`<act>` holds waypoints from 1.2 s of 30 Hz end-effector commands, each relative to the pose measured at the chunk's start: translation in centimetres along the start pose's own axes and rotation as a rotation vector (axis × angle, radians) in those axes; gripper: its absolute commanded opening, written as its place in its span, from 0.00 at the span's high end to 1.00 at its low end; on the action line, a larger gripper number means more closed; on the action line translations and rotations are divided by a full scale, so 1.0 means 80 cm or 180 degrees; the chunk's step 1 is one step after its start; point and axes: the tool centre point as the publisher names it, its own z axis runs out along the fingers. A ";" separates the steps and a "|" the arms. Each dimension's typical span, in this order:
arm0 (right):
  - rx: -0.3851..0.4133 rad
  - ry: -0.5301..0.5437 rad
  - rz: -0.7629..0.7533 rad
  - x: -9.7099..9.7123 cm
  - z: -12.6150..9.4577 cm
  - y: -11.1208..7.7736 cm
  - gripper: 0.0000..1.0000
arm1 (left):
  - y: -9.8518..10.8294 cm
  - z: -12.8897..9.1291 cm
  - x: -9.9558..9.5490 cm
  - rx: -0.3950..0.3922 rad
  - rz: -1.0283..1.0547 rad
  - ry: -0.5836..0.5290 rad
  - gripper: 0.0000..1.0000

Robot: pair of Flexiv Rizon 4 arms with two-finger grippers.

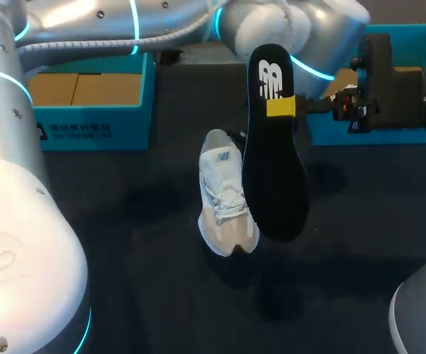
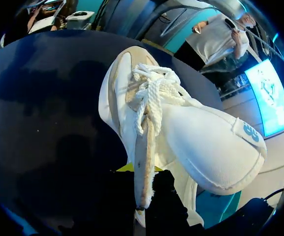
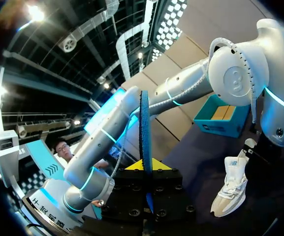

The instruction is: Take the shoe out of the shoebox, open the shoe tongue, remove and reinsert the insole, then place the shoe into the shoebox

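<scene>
The left gripper (image 2: 141,169) clamped the heel collar of the white mesh lace-up shoe (image 1: 224,195), blue logo on its tongue and toe pointing nearward at mid-table, while the right gripper (image 1: 280,107) pinched the black foam insole (image 1: 272,169), white-logoed far end, hanging above the table beside it.

The insole (image 1: 273,173) hangs just right of the shoe (image 1: 224,199), with the shoebox (image 1: 94,127) behind, leftward.

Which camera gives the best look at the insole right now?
The head view: the insole shows its broad flat face, pinched by the right hand. The right wrist view sees it only edge-on; the left wrist view shows just the shoe.
</scene>
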 end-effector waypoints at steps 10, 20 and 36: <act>0.0001 -0.0010 0.0006 0.000 0.002 0.000 1.00 | -0.013 0.015 -0.020 -0.0064 -0.0043 -0.0006 1.00; 0.0001 -0.0010 0.0006 0.000 0.002 0.000 1.00 | -0.018 0.038 -0.037 0.0057 -0.0109 0.0069 1.00; 0.0001 -0.0010 0.0006 0.000 0.002 0.000 1.00 | -0.023 0.066 -0.054 0.0002 -0.0046 0.0252 0.60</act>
